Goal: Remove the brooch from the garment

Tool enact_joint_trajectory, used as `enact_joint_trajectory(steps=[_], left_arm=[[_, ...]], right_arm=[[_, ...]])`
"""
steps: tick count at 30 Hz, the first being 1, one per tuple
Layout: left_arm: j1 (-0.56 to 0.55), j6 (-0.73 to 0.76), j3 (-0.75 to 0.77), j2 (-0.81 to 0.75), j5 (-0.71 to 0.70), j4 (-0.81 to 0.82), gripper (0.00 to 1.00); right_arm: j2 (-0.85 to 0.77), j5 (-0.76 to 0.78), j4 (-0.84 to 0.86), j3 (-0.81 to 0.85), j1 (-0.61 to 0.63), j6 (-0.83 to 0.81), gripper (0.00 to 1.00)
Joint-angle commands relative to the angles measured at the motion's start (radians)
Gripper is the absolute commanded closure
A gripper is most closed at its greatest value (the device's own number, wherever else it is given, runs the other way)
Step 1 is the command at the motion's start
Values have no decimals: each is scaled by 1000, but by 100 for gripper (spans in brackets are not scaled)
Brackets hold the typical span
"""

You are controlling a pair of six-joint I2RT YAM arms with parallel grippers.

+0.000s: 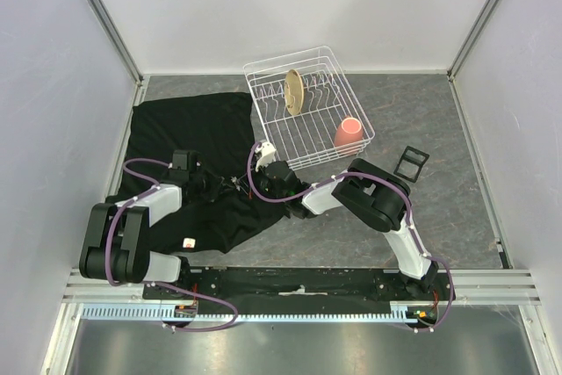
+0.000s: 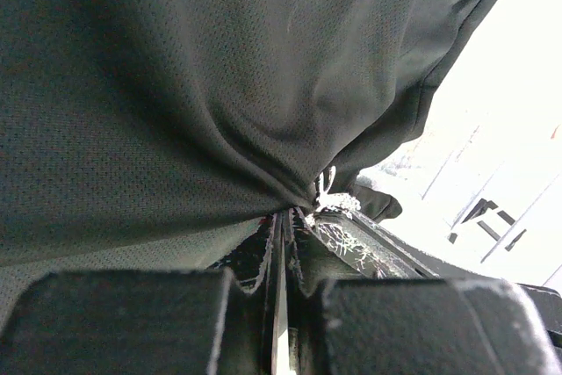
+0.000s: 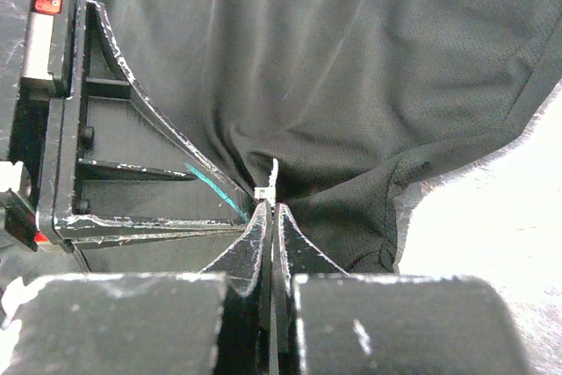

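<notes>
The black garment [image 1: 189, 125] lies crumpled at the left of the table. My left gripper [image 2: 285, 215] is shut on a pinched fold of the garment [image 2: 176, 85], which fills the left wrist view. My right gripper [image 3: 270, 206] is shut, with a small whitish piece, the brooch [image 3: 269, 184], caught at its tips against the garment [image 3: 351, 59]. In the left wrist view the brooch [image 2: 328, 192] shows as a pale speck where the fabric bunches. From above, the left gripper [image 1: 218, 186] and the right gripper [image 1: 249, 187] meet tip to tip over the cloth; the brooch is just a small pale speck there.
A white wire dish rack [image 1: 309, 120] stands behind the grippers, holding a tan plate [image 1: 294, 91] and a pink cup [image 1: 349, 133]. A small black square frame [image 1: 411, 162] lies to the right. A white tag [image 1: 189, 242] rests on the garment's near edge.
</notes>
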Motion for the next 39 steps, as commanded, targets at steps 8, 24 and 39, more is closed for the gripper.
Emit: enact_joint_trajectory(steps=[8, 24, 39], left_arm=[[4, -15, 23, -30, -1, 59, 91], [4, -22, 32, -4, -11, 75, 89], [4, -36, 66, 49, -9, 82, 88]], right_arm=[[-16, -25, 64, -3, 0, -1, 100], [-19, -29, 62, -3, 2, -4, 100], [-6, -71, 65, 8, 28, -46, 100]])
